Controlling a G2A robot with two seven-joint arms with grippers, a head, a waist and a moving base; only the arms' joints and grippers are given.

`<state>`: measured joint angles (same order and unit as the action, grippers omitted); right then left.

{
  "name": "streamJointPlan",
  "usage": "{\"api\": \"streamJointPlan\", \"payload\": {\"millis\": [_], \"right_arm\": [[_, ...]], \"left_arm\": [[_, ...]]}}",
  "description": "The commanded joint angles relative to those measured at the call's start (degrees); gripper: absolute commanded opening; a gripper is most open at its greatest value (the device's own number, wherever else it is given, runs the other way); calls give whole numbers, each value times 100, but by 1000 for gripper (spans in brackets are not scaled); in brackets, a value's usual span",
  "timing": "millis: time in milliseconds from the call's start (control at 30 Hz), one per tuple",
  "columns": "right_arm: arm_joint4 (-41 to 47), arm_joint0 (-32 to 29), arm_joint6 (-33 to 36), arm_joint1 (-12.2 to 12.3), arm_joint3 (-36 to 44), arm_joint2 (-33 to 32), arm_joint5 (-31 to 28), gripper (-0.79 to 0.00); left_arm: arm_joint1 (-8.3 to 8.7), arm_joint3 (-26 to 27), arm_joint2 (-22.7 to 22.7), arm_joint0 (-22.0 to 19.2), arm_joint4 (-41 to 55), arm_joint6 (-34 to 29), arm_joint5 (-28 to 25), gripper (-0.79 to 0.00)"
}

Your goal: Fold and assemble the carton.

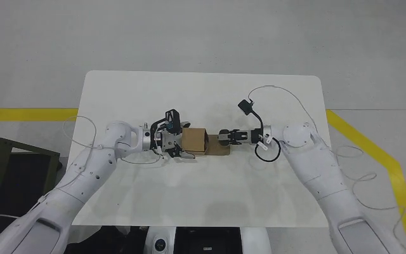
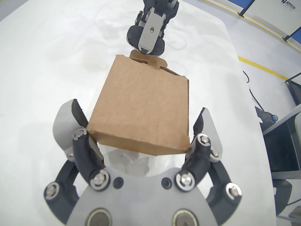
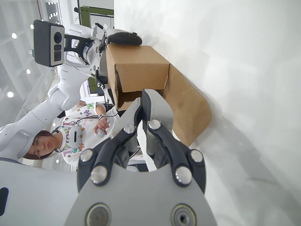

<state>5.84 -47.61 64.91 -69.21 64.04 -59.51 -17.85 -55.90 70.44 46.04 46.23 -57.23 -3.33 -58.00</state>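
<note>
- Carton [image 1: 195,141] is kept above the middle of the counter [image 1: 203,209], its left end clamped between the fingers of the left end effector [image 2: 140,114], likely for steadying.
- Right end effector [image 1: 223,136], fingers pressed together, is set at the open right end, apparently for tucking the flap [image 3: 188,109].
- Bare counter is left on every side, and its edges are well apart from the carton.

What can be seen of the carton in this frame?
The carton is plain brown cardboard, folded into a box shape and held above the middle of the white table. The left gripper holds one end, its fingers against both side edges. The opposite end is open, one long flap sticking out above the table. The right gripper, shut, is at that opening.
</note>
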Motion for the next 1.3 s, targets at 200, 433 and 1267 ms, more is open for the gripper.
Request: {"api": "streamJointPlan", "payload": {"millis": [200, 433, 1267], "right_arm": [[-390, -417, 61, 224, 611, -480, 421, -613], [-564, -653, 97, 334, 825, -680, 600, -603], [-53, -290, -80, 120, 203, 155, 351, -542]], "left_arm": [[-8, 2, 21, 15, 17, -24, 0, 0], [-3, 16, 44, 37, 36, -63, 0, 0], [26, 94, 71, 59, 73, -99, 0, 0]]}}
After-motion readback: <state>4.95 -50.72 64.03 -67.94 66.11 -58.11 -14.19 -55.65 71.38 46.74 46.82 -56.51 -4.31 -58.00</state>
